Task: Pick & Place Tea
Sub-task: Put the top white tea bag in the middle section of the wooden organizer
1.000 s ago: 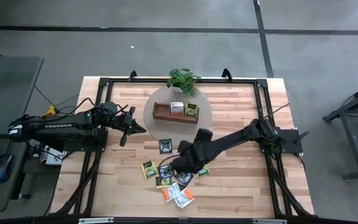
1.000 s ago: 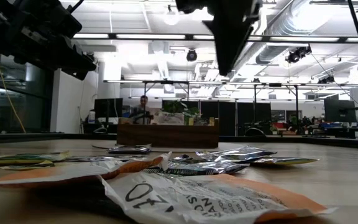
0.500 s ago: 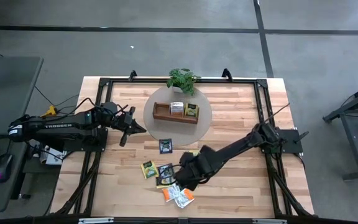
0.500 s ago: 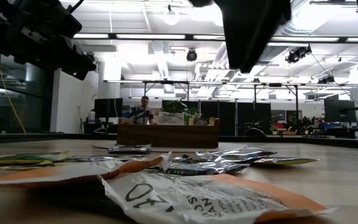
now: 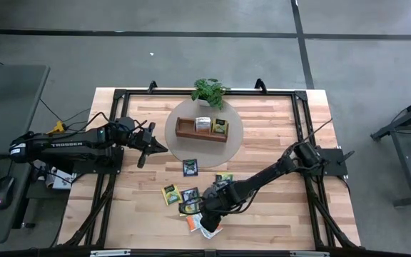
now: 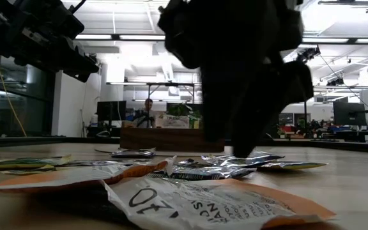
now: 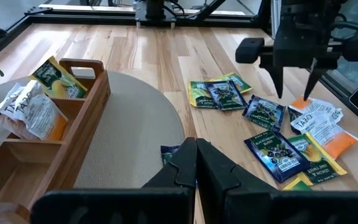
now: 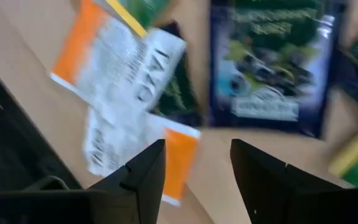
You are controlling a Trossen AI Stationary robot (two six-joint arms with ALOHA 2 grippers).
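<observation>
High view: right gripper (image 5: 204, 211) hangs over the loose sachets (image 5: 191, 202) at the table's near edge, well apart from the wooden tray (image 5: 201, 130). Left gripper (image 5: 150, 143) waits clenched beside the round mat (image 5: 235, 135).

Left wrist view: right fingers spread, empty, over the white-and-orange sachet (image 7: 319, 121).

Right wrist view: fingers (image 8: 143, 174) released above overlapping packets. Risk: the overlap may make the jaws nip two at once, or slide off a flat foil edge. Sachets look thin, glossy, crinkled.
</observation>
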